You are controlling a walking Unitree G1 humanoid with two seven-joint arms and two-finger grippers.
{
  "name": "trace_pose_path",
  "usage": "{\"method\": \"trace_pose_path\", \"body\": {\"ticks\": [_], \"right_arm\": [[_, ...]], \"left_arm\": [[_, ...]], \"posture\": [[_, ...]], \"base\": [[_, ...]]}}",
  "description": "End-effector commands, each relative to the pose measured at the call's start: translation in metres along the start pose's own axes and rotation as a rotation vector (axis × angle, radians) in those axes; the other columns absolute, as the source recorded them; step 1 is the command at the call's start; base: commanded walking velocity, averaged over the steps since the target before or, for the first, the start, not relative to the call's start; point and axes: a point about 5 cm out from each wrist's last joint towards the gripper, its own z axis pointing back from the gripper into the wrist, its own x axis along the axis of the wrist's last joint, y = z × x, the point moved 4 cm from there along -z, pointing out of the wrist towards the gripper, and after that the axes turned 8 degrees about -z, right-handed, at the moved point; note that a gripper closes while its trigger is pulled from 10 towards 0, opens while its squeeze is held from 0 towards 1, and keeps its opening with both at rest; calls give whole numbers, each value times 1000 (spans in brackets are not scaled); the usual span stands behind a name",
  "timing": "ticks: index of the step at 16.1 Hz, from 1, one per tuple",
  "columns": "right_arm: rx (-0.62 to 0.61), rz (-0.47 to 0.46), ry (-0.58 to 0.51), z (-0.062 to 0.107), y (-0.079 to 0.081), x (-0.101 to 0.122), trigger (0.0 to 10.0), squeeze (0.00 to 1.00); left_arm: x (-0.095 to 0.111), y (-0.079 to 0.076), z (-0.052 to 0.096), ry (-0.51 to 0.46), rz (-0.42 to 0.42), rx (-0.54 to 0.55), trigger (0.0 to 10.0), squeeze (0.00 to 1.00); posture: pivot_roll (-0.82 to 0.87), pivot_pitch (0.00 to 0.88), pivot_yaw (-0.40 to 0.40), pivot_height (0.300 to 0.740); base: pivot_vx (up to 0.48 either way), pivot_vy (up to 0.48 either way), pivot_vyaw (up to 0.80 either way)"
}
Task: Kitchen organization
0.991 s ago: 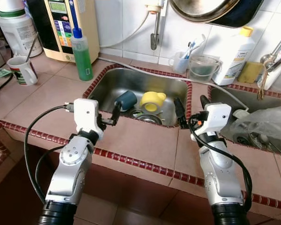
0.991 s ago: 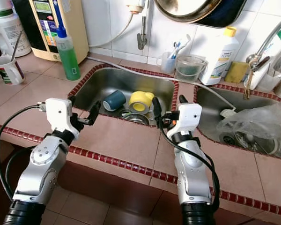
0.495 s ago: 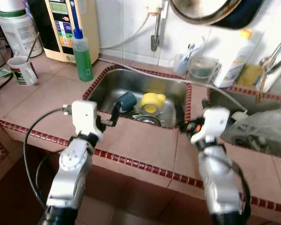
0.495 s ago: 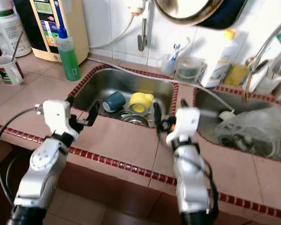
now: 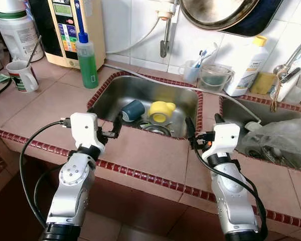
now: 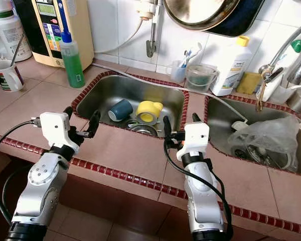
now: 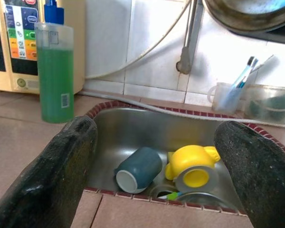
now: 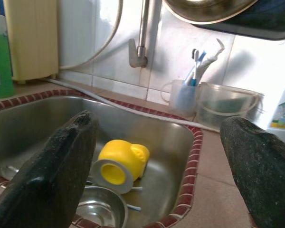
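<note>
Both arms are raised over the front edge of the tiled table (image 5: 45, 108), just short of the left-hand sink (image 5: 120, 90). The left claw (image 5: 106, 128) hovers over the near rim with its fingers spread wide, nothing between them; the right claw (image 5: 204, 125) hangs above the tile strip between the two basins, its fingers just as wide apart and also empty.

Down in the left sink lie the things to be sorted — a dark blue cup (image 5: 133, 110) on its side, base toward the front, and just beside it a yellow cup (image 5: 160, 111), also tipped over with its grey-rimmed base facing forward. A small steel bowl (image 5: 158, 129) sits in front of them near the drain. Through the left wrist view the blue cup (image 7: 137, 169) and the yellow cup (image 7: 192, 166) show framed between the two black fingers (image 7: 61, 161), close together, perhaps touching.

On the table to the left stands a green soap bottle (image 5: 87, 57) with a blue pump, and farther left a white mug (image 5: 21, 75) with a handle sticking out of it. Against the wall behind the sink are a toothbrush cup (image 5: 193, 70), a clear plastic jug (image 5: 214, 76) and a white bottle with a yellow cap (image 5: 248, 65). The right-hand basin holds a crumpled clear plastic bag (image 5: 281, 140).
</note>
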Motion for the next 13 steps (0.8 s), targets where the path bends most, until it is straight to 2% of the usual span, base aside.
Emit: {"method": "trace_pose_path", "body": {"ticks": [1,3,5,8,13], "right_arm": [[-17,11,-12,-3,-2,4,10000,0],[-18,13,-11,-3,-3,4,10000,0],[-27,7,-5,-3,-4,3,10000,0],[-26,5,3,-3,-4,1,10000,0],[-35,7,2,-4,-5,2,10000,0]], "left_arm": [[4,-2,-1,-17,-23,1,10000,0],[5,-2,-1,-20,-41,0,10000,0],[5,-2,-1,-22,-9,4,10000,0],[5,-1,-2,-20,-18,8,10000,0],[5,-6,-2,-18,-11,-38,10000,0]], "posture": [[82,0,-61,740],[83,0,-63,740],[84,0,-64,740],[85,0,-67,740],[83,0,-64,740]], "base": [[0,0,0],[0,0,0],[0,0,0],[0,0,0],[0,0,0]]}}
